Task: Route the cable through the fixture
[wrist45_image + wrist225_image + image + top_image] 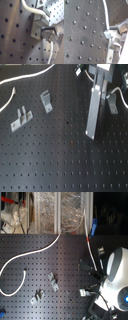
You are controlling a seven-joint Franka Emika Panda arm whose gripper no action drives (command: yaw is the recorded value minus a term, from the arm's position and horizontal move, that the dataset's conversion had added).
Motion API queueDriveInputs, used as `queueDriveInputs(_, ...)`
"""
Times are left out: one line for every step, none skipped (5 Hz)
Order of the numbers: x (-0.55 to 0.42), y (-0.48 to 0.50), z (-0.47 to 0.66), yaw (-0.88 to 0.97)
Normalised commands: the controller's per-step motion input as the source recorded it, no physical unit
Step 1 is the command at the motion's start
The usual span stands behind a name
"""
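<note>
long thin white cord with a red band (89,238) trailing across the black perforated board (65,159) to the gripper (47,33), jaws apparently pinched on it; risk: slack snagging a grey metal clip fixture (46,101), tugging cord free.
</note>
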Motion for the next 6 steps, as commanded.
queueDriveInputs(-0.284, 0.154, 0.00, 0.00)
queueDriveInputs(-0.348, 0.197, -0.13, 0.08)
queueDriveInputs(-0.270, 0.243, -0.12, 0.10)
queueDriveInputs(-0.142, 0.148, 0.00, 0.12)
queueDriveInputs(-0.151, 0.102, 0.07, 0.20)
queueDriveInputs(0.118, 0.020, 0.25, 0.08)
